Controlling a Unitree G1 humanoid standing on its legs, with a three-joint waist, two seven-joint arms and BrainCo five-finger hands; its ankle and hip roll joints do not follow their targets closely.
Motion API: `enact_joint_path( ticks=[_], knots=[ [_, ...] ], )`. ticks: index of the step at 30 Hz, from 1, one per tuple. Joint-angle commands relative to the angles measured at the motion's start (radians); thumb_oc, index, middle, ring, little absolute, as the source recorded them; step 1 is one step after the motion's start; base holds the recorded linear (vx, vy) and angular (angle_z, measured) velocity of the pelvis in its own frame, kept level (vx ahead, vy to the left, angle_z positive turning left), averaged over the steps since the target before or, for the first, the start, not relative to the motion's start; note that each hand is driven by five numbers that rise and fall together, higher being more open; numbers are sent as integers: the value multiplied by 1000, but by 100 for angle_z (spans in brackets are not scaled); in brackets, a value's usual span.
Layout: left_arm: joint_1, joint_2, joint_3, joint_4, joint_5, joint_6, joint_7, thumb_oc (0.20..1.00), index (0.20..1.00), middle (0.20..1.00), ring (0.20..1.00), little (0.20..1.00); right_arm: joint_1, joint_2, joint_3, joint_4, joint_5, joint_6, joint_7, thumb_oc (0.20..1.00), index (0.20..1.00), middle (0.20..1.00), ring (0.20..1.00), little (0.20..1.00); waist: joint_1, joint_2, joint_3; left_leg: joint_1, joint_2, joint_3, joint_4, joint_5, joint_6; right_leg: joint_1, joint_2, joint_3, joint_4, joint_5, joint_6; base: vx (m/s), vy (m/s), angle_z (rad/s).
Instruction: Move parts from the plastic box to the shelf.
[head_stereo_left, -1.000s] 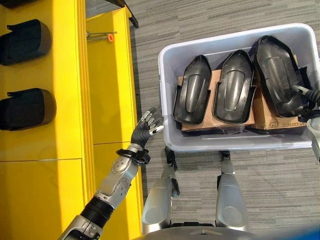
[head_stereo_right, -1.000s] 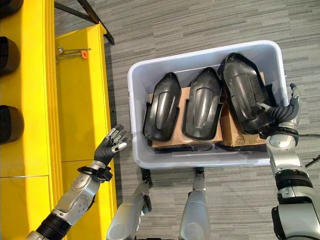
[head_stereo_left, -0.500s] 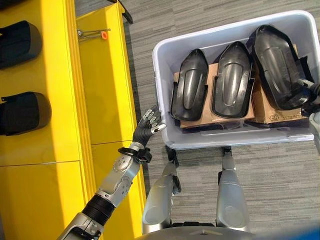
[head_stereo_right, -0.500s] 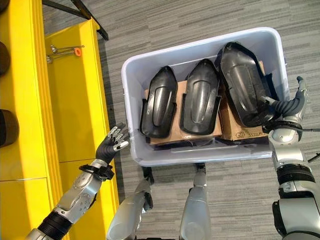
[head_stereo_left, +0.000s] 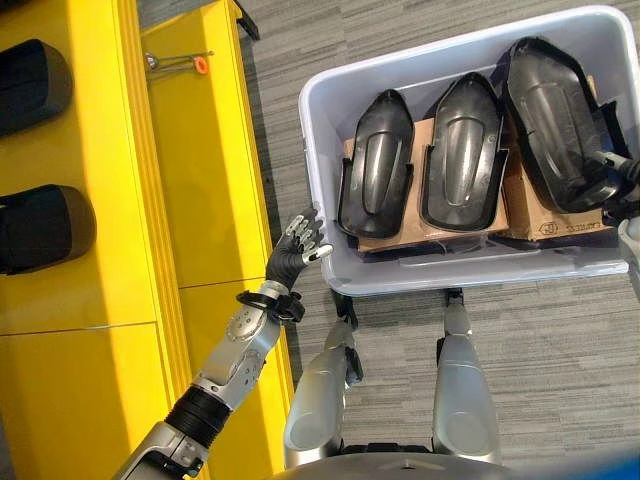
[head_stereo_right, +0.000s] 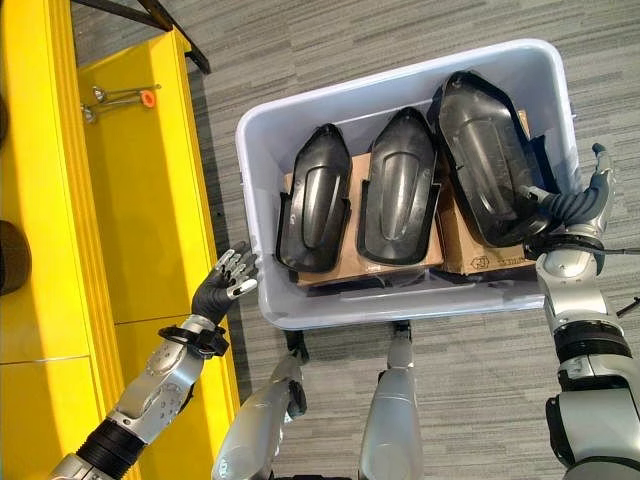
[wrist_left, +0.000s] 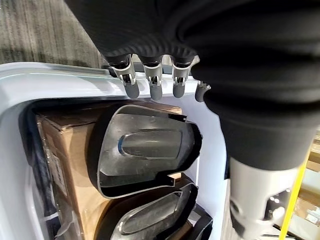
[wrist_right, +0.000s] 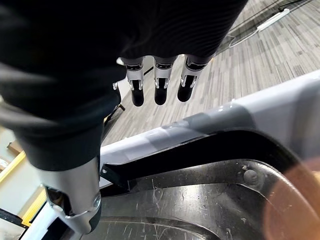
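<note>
Hidden and cut-off parts

The cardboard (head_stereo_left: 455, 215) lay mostly covered by 3 black parts (head_stereo_left: 463, 150). The right hand (head_stereo_right: 578, 212) was cut by the left eye view's edge, its thumb in view over the right-hand black part. 2 shelf parts (head_stereo_left: 40, 225) ran off-frame.

Plastic box (head_stereo_left: 318, 150): one, pale grey.
Black moulded parts in the box: three, at 9 o'clock (head_stereo_left: 375, 165), centre (head_stereo_left: 462, 152), and 3 o'clock (head_stereo_left: 555, 120).
Cardboard boxes (head_stereo_left: 425, 140) beneath them: count unclear.
Black parts on the yellow shelf (head_stereo_left: 110, 300): two (head_stereo_left: 30, 85) (head_stereo_left: 40, 225).
Orange-tipped tool (head_stereo_left: 175, 63): one.
</note>
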Motion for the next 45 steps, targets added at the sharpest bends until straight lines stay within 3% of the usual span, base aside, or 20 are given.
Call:
enact_joint_path(
  ticks=[1, 12, 25, 37, 45],
  knots=[
    [-27, -9, -28, -20, -5, -58, 20, 1000, 1000, 1000, 1000, 1000, -117, -97, 55, 44, -30, -21, -31, 1000, 1000, 1000, 1000, 1000, -1, -10, -31, 44, 86, -54, 24, -27, -72, -133, -52, 13, 270, -176, 30, 0, 0, 0],
    [-40, -6, -52, -30, -5, -57, 18, 1000, 1000, 1000, 1000, 1000, -305, -147, 170, 326, 62, -6, 37, 1000, 1000, 1000, 1000, 1000, 7, 19, -14, 26, 71, -54, 28, -27, -74, -177, -53, 25, 307, -184, 28, -1, 0, -1],
    [-42, -9, -58, -37, -2, -60, 18, 1000, 1000, 1000, 1000, 1000, -348, -132, 223, 424, 69, 5, 71, 1000, 1000, 1000, 1000, 1000, 7, 31, -3, 18, 65, -52, 25, -28, -73, -214, -45, 32, 335, -190, 24, 0, 0, 0],
    [-48, -15, -43, -40, 5, -66, 46, 1000, 1000, 1000, 1000, 1000, -294, -62, 241, 118, -78, 0, -26, 1000, 1000, 1000, 1000, 1000, -3, 16, 9, 17, 65, -56, 21, -32, -67, -227, -39, 32, 342, -184, 21, 0, 0, 0],
    [-62, -27, -14, -41, 28, -71, 77, 1000, 1000, 1000, 1000, 1000, -252, -35, 199, -123, -397, 105, -168, 1000, 1000, 1000, 1000, 1000, -4, 12, 13, 12, 62, -61, 18, -35, -62, -226, -41, 30, 339, -184, 20, 0, 0, 0]
  ],
)
